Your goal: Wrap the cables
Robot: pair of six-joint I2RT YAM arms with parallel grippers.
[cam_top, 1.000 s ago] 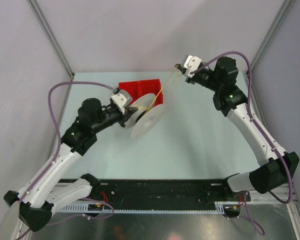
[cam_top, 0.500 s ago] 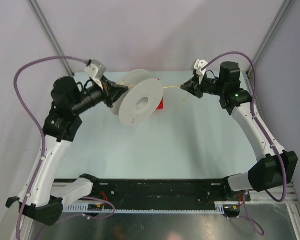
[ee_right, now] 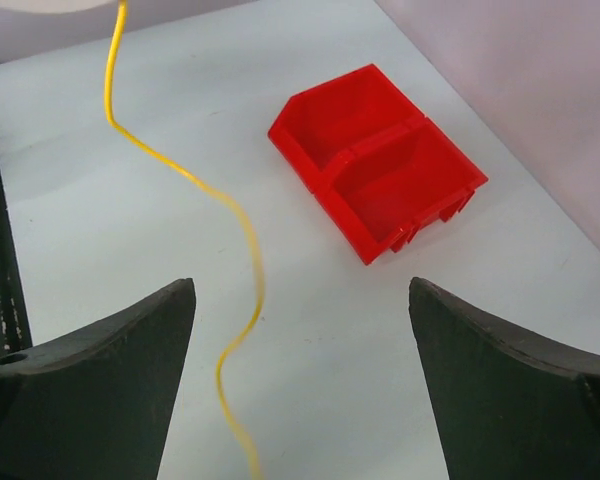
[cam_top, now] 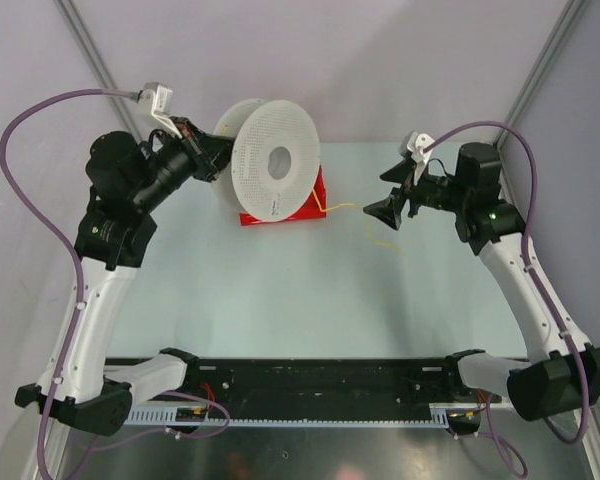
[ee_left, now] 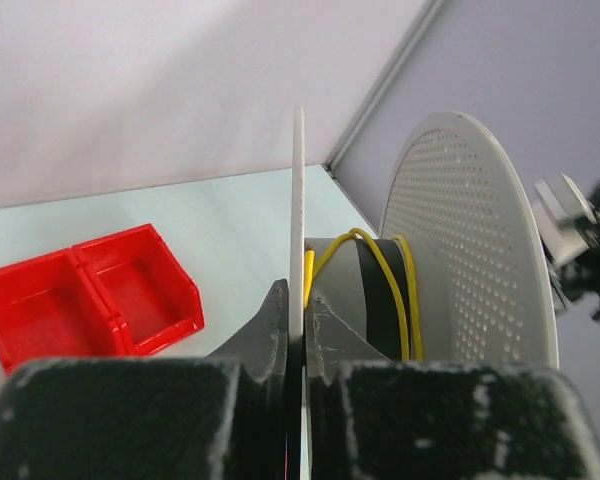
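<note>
A white perforated spool [cam_top: 270,165] is held up in the air over the back of the table, and my left gripper [cam_top: 212,157] is shut on its rear flange. A few turns of the thin yellow cable [ee_left: 382,275] lie round the grey hub. From the spool the cable [cam_top: 345,207] trails down loose onto the table. My right gripper [cam_top: 383,193] stands wide open beside that loose end. In the right wrist view the cable [ee_right: 242,225] runs free between the open fingers of my right gripper [ee_right: 300,340], nearer the left one and touching neither.
A red two-compartment bin [cam_top: 300,216] sits on the table beneath the spool; it also shows as the red bin [ee_right: 375,160] and the red bin [ee_left: 80,295]. The pale table [cam_top: 280,300] is walled at the back and sides. A black rail [cam_top: 310,385] runs along the near edge.
The left arm lifted the spool up and back, turning its flange toward the camera. The right gripper opened, let go of the cable, and moved nearer and to the right.
</note>
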